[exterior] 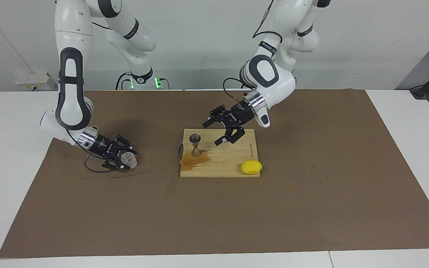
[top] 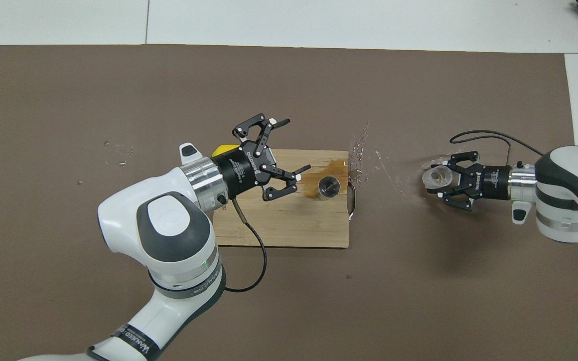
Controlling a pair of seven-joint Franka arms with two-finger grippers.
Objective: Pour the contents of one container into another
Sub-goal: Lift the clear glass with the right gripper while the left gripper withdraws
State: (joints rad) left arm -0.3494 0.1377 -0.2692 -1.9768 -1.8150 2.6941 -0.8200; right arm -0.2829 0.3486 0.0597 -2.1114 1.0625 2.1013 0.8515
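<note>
Right gripper (exterior: 122, 159) low over mat, fingers clasping glass tumbler (exterior: 129, 159), apparently tipped sideways. Jigger (exterior: 195, 145) upright on board (exterior: 233, 163), just beside left gripper (exterior: 220, 131), fingers spread wide, empty.

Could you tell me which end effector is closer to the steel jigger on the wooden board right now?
The left. The left end effector hangs open over the board, just beside the jigger. The right end effector is off the board, over the mat toward the right arm's end, holding the glass.

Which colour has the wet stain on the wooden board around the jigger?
Amber-brown; the stain around the jigger shows best in the facing view.
</note>
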